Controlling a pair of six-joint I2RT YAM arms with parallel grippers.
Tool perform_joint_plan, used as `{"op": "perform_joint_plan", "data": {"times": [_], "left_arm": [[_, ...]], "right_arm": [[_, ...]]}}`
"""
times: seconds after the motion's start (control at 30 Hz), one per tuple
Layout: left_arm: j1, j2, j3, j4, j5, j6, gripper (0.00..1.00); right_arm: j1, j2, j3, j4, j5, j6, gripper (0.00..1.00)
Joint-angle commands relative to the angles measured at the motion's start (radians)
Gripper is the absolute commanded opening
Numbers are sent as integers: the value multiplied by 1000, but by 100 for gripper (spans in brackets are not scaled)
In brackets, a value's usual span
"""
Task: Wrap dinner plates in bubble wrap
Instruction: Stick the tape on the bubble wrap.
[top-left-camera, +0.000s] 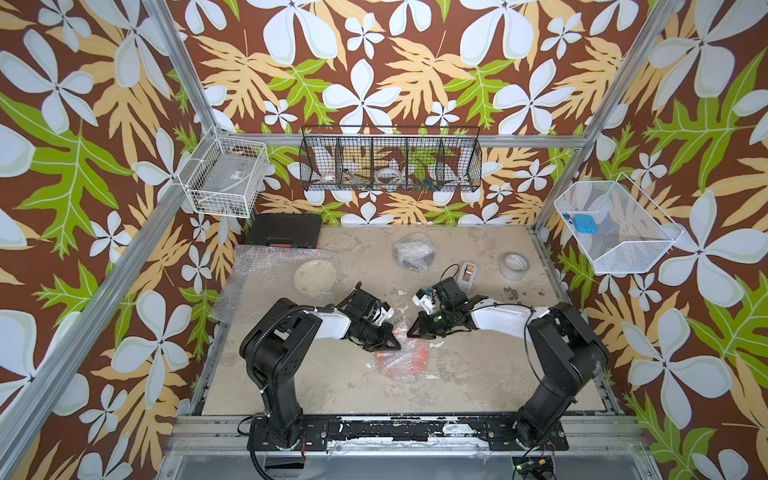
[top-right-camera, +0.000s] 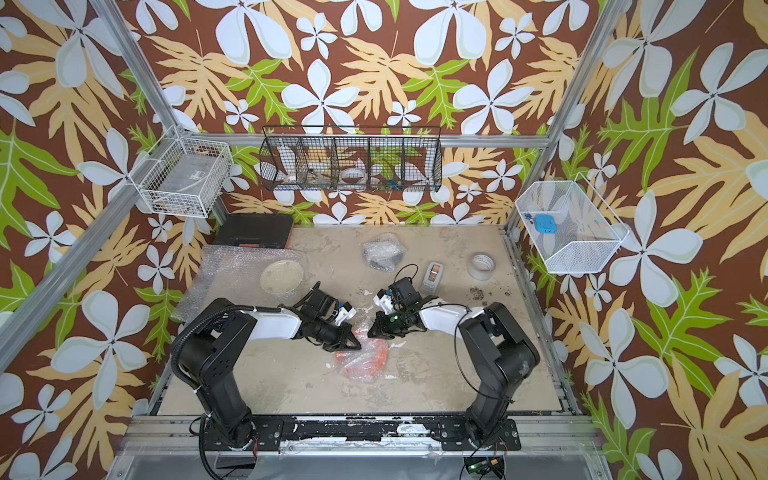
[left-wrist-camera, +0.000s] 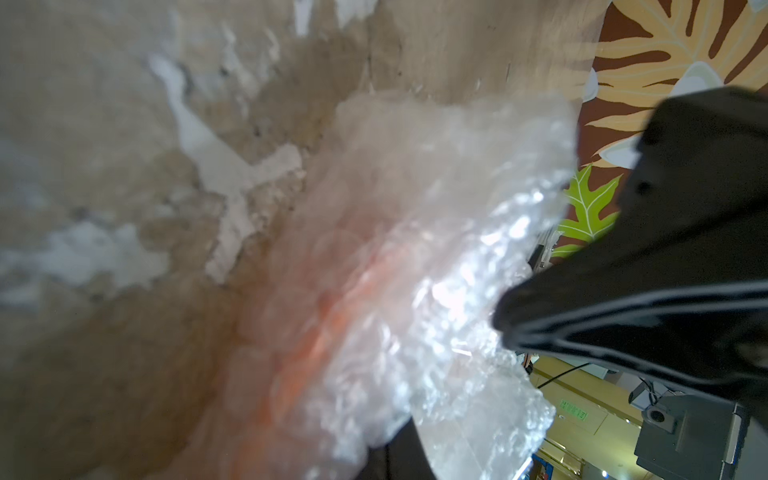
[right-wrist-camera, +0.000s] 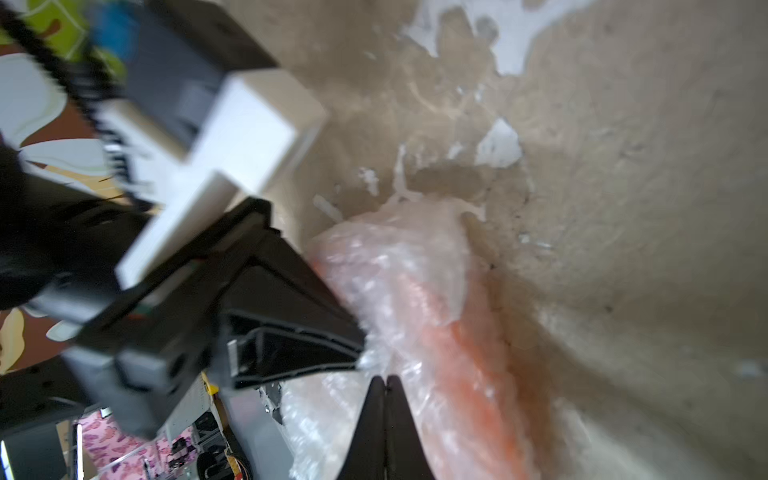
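The orange dinner plate (top-left-camera: 420, 354) lies mid-table inside crumpled bubble wrap (top-left-camera: 401, 365). My left gripper (top-left-camera: 397, 345) is shut on a raised fold of that wrap (left-wrist-camera: 457, 257); the wrap hides its fingertips in the left wrist view. My right gripper (right-wrist-camera: 384, 379) faces it, shut, with its tips against the wrap, and I see nothing between its fingers. A cream plate (top-left-camera: 314, 276) rests bare on a flat bubble wrap sheet (top-left-camera: 257, 282) at the back left. A dark plate bundled in wrap (top-left-camera: 414, 251) sits at the back.
A white tape roll (top-left-camera: 513, 266) and a tape dispenser (top-left-camera: 468, 274) lie at the back right. A black case (top-left-camera: 286, 235) sits in the back left corner. Wire baskets (top-left-camera: 390, 164) hang on the walls. Both arm bases (top-left-camera: 282, 428) stand at the front edge.
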Motion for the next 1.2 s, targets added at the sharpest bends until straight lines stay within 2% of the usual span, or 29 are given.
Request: {"op": "perform_joint_plan", "data": {"times": [0.0,0.1,0.2,0.3,0.33,0.53,0.63,0.73,0.87,1.07,1.17], "left_arm": [[-3,19,-8,-153,-138,11,0],[-2,21,1,-162,-140,15,0],[-2,21,7,-171,-144,21,0],[-2,17,6,-173,-150,21,0],[-2,17,4,-172,-150,21,0],[-2,16,-2,-167,-149,19,0],[-2,15,4,-172,-147,20,0],[-2,16,13,-181,-150,26,0],[-2,14,13,-189,-158,30,0],[-2,7,1,-184,-161,25,0],[-2,5,2,-186,-159,25,0]], "right_arm": [[24,-70,-23,2,-89,32,0],[80,-70,-77,83,-182,93,0],[91,-8,-134,64,-105,91,0],[89,52,-142,-8,43,27,0],[88,57,-142,-11,41,16,0],[96,-122,-141,-6,-68,55,0],[133,-146,-180,39,-117,100,0],[152,-91,-239,84,-84,113,0],[151,5,-242,29,42,47,0],[160,-177,-236,3,-30,74,0],[190,-197,-281,51,-85,108,0]]}}
